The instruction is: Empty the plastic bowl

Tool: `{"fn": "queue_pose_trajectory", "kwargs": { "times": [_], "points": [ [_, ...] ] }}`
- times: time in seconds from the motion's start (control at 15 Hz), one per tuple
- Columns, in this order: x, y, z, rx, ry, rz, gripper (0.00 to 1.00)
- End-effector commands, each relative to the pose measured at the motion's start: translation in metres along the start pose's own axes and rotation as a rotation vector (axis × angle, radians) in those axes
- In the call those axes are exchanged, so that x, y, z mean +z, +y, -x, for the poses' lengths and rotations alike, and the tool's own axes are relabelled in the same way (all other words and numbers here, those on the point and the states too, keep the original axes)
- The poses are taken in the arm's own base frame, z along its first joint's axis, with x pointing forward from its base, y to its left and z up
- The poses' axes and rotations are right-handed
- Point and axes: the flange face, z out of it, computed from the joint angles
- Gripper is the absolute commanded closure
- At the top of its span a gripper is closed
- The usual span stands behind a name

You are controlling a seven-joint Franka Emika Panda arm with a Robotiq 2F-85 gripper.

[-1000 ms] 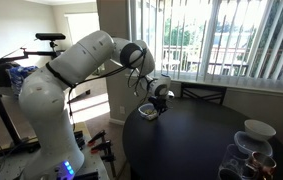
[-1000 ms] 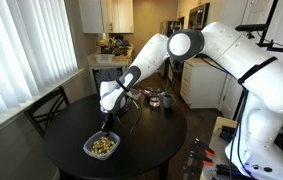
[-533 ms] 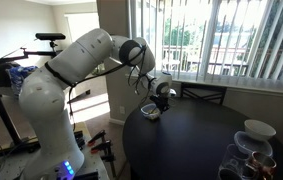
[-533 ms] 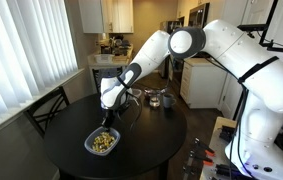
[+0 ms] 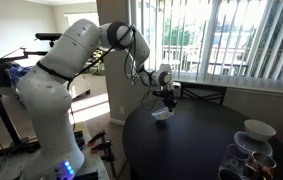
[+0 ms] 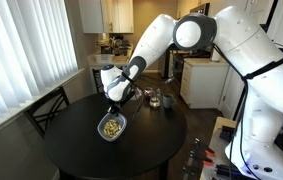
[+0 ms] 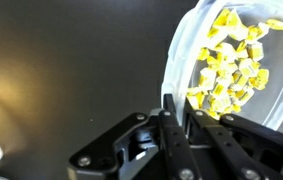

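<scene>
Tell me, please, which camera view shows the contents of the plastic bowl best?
The wrist view: the plastic bowl is close up, and its yellow pieces show individually. In an exterior view the bowl is small, the contents a yellowish patch; in the exterior view facing the window it is only a pale shape.

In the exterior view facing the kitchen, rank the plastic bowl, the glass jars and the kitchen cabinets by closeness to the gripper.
1. plastic bowl, held at its rim by the gripper, above the table.
2. glass jars, on the table's far side.
3. kitchen cabinets, in the room behind.
</scene>
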Motion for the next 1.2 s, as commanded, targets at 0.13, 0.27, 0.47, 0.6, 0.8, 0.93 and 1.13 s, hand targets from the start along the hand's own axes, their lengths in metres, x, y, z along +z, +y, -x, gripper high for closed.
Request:
{"fn": "queue_pose_trajectory", "kwargs": {
  "times": [0.13, 0.27, 0.47, 0.6, 0.8, 0.93, 1.13],
  "points": [
    [-0.033, 0.007, 0.016, 0.127, -0.095, 0.271, 0.98],
    [-0.038, 0.008, 0.02, 0.169, -0.14, 0.374, 0.98],
    [-0.046, 0.007, 0.023, 0.23, -0.189, 0.531, 0.98],
    [-0.051, 0.003, 0.024, 0.263, -0.223, 0.638, 0.98],
    [-0.053, -0.009, 0.02, 0.305, -0.279, 0.791, 0.98],
    [-0.049, -0.013, 0.017, 0.338, -0.313, 0.885, 0.98],
    [-0.034, -0.012, 0.012, 0.383, -0.364, 1.026, 0.98]
  ]
}}
